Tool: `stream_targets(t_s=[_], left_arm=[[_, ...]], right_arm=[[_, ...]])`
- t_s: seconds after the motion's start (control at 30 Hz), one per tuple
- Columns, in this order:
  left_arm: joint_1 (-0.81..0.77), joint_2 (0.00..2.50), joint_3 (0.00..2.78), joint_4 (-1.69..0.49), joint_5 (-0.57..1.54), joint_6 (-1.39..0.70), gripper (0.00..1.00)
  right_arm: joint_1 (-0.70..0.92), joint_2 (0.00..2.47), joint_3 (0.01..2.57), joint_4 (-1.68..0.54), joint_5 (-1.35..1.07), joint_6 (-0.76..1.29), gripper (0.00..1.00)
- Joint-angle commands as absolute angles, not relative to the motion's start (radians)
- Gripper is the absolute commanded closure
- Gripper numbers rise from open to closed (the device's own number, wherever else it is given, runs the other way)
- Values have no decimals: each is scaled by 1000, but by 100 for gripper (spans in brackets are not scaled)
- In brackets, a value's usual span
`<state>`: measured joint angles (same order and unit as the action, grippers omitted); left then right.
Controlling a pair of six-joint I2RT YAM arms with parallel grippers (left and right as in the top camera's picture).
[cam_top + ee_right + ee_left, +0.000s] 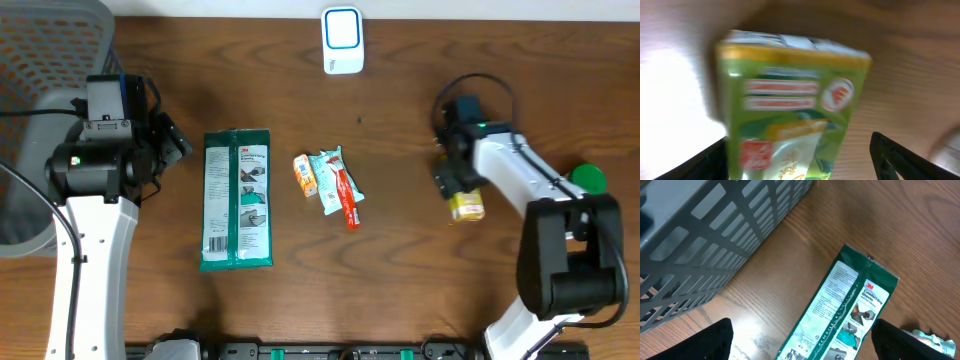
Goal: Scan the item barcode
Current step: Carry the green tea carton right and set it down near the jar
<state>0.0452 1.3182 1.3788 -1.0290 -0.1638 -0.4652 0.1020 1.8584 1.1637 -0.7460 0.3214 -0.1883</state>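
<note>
A green and yellow drink carton (790, 100) lies on the wooden table, seen blurred and close in the right wrist view. My right gripper (800, 160) stands open around it; the right finger (905, 157) is clearly apart from it, and the left finger (710, 162) is next to its edge. From overhead, the carton (466, 208) pokes out under the right gripper (455, 185). The white and blue scanner (342, 40) stands at the table's far edge. My left gripper (802, 340) is open high up to the left of a green glove packet (840, 315), holding nothing.
The glove packet (237, 200) lies left of centre. A small orange box (305, 174), a teal sachet (328, 180) and a red stick (347, 195) lie mid-table. A grey mesh basket (45, 60) fills the far left corner. A green round object (588, 178) sits at the right.
</note>
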Motion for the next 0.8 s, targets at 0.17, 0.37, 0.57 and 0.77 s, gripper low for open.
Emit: stream_targets(t_s=[0.17,0.37,0.57,0.77], left_arm=[[49,1313,1386,-1032,-177,-453,11],[49,1313,1386,-1032,-177,-453,11],[49,1313,1386,-1032,-177,-453,11],[49,1313,1386,-1032,-177,-453,11]], right_arm=[[-84,1859,1168,-565,435,-166,19],[-85,1857,1264,-617,364,-202,15],[-51,1851,1455,-895,-97,-122,1],[-37,1853,1401,-908,-376,-114,1]])
